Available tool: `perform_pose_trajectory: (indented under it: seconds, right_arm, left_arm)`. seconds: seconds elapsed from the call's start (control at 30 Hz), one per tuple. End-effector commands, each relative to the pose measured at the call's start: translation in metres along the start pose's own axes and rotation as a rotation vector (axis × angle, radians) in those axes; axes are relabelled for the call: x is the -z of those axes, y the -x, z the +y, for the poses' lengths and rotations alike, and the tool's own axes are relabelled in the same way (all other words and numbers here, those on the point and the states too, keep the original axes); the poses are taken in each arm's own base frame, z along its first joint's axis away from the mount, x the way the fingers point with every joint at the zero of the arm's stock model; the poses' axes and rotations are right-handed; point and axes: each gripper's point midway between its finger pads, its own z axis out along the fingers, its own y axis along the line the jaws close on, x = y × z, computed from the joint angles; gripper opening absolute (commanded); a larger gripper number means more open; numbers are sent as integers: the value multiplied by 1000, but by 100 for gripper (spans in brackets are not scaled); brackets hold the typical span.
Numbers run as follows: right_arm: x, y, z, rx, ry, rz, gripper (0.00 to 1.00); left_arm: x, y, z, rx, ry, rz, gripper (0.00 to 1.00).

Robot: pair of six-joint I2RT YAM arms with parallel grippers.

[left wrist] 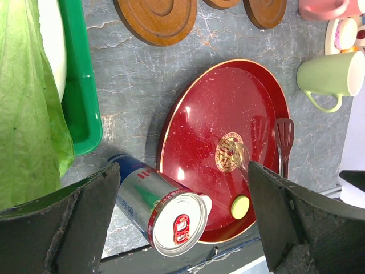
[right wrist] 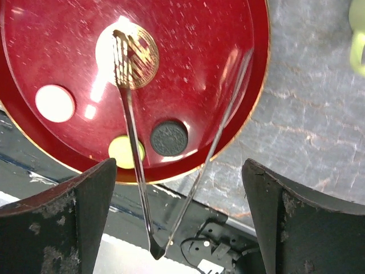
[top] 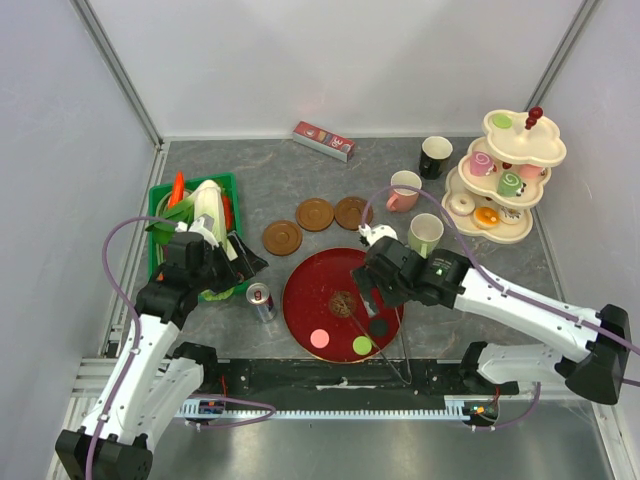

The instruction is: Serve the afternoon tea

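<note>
- left gripper (left wrist: 182, 194): jaws wide apart, nothing clamped; dark fingers (left wrist: 74, 228) fill both bottom corners
- drink can (left wrist: 162, 211): on the grey table (left wrist: 131, 80) under the gap, top toward the camera, nearer the finger at frame left; it overlaps the tray rim in view, contact unclear
- red tray (left wrist: 211, 108): round, gold emblem at centre; tongs (left wrist: 283, 134) lie on it beside the emblem
- yellow-green macaron (left wrist: 240, 206): on the tray, near its rim
- green crate (left wrist: 82, 97): frame left, leafy vegetable (left wrist: 28, 114) inside
- three brown saucers (left wrist: 157, 17): along the top edge, off the tray
- pale green mug (left wrist: 328, 71): on the table, right of the tray
- pink mug (left wrist: 322, 7): cropped at top right
</note>
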Motion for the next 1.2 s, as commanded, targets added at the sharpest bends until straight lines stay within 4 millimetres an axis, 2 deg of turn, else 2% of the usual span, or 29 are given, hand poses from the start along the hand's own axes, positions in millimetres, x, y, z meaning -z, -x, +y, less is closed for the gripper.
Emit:
perform_pose_trajectory:
  seconds: [0.0,0.13,0.27,0.43,0.57,0.63,0.73,0.77,0.9,1.03,1.17]
  right_arm:
    - [-2,-28,-19,-98,-79,45,98]
    - [-17,-61,-27,-170,-113,93,98]
    - [-29,-76,-26,-198,-100,109,94]
    - [-33,-75,-24,-207,-78,77,85]
    - [-33,-74,-18,-146,-27,81,90]
    - [-31,-75,-2,-89,83,86,97]
    - [-26,-79,17,-2,188,88,98]
    - [-25,-79,19,24,179,80,98]
    - [-31,-87,5,81,66,108,98]
    - [-37,-94,16,135,80,128,98]
    - [-42,-96,5,162,-18,137,98]
  left_arm:
    - [2,0,0,-4,4,-7,98]
    - [4,1,-2,-6,-3,-13,98]
    - [7,3,-3,-5,-4,-16,98]
    - [12,6,-9,4,-21,-23,98]
    - [21,13,-26,-14,-77,-33,98]
    - [23,18,-32,-22,-89,-45,98]
    - [19,16,-32,-23,-86,-31,98]
    - [17,14,-31,-22,-85,-26,98]
    - [12,10,-27,-16,-81,-14,98]
    - [10,9,-26,-20,-81,-12,98]
    - [9,8,-23,-19,-72,-8,98]
